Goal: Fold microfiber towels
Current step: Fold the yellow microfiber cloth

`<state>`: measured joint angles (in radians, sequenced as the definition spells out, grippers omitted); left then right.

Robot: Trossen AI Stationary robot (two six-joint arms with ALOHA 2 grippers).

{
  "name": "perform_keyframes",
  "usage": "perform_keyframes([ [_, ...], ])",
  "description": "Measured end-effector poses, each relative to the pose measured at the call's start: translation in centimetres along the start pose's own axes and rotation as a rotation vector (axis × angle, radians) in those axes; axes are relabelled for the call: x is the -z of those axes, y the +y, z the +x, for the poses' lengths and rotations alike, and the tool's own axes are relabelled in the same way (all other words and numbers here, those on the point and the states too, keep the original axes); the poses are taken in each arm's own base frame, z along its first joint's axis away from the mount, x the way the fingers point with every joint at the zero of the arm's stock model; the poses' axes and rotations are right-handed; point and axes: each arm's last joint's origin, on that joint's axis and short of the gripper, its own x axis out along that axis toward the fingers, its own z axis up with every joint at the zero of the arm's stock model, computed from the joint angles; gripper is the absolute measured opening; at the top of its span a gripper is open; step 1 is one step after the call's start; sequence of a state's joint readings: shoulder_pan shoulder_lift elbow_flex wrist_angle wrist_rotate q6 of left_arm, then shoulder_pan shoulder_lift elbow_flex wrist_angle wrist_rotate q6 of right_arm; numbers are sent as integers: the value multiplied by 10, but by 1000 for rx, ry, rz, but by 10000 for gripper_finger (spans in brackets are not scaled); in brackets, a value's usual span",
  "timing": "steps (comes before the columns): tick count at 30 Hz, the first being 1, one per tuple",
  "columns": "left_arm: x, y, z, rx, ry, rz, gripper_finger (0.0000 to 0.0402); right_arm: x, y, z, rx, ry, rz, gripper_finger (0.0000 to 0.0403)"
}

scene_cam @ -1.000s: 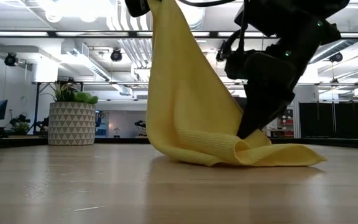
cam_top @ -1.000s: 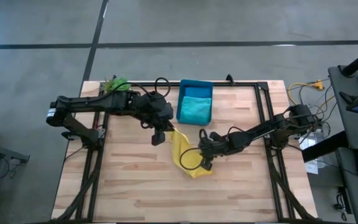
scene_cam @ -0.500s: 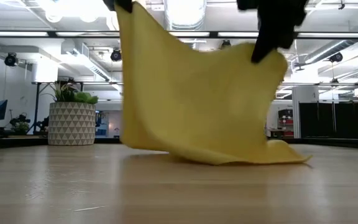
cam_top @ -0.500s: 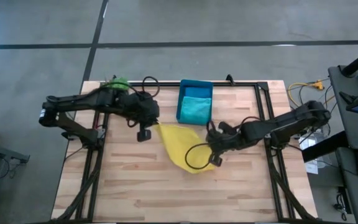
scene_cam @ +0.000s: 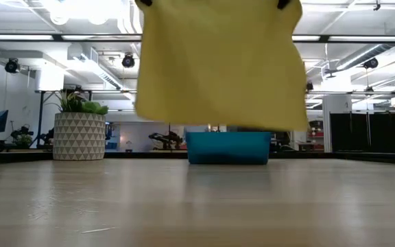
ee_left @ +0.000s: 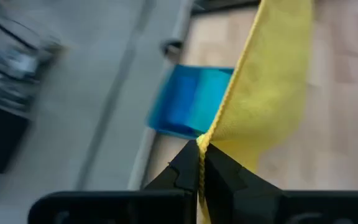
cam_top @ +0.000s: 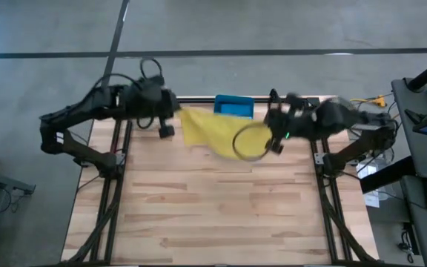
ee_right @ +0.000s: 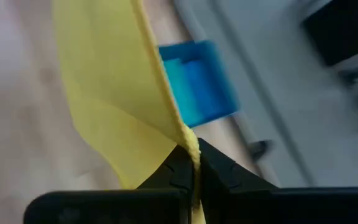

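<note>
Above the far side of the counter, the yellow towel hung stretched in the air, the left end effector and right end effector each pinched on a top corner, before the blue bin

No legible text, labels, brands or nos. anywhere in view.

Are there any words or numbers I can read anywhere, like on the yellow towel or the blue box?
No readable text anywhere.
Yellow towel, hanging in the air: plain, no label showing.
Blue bin behind it: plain, no words.
Plant pot: only a triangle pattern, no letters.
Room behind the table: any signs there are too small to read.
</note>
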<state>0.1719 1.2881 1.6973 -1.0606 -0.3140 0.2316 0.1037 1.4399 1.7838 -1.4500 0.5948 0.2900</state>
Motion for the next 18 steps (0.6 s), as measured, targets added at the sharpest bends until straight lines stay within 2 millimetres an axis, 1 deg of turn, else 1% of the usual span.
perform_keyframes([
  [4, -8, 21, -8, -151, -59, 12, 0, -13, -36, -15, 99, -68, 15, 8],
  [6, -8, 25, -7, -190, -48, 4, 0, -16, -46, -20, 127, -89, 28, 8],
  [8, -3, 23, 1, -187, -23, -35, 0, -16, -46, -21, 135, -94, 30, 8],
  [10, 6, 14, 14, -162, 32, -78, 0, -13, -37, -17, 122, -78, 3, 8],
  [12, 19, -3, 32, -122, 104, -107, 0, -8, -22, -8, 109, -46, -21, 8],
  [15, 42, -35, 57, -60, 202, -129, 0, 7, 7, 11, 92, 20, -37, 8],
  [18, 65, -70, 72, -6, 256, -165, 0, 29, 41, 30, 80, 69, -38, 8],
])
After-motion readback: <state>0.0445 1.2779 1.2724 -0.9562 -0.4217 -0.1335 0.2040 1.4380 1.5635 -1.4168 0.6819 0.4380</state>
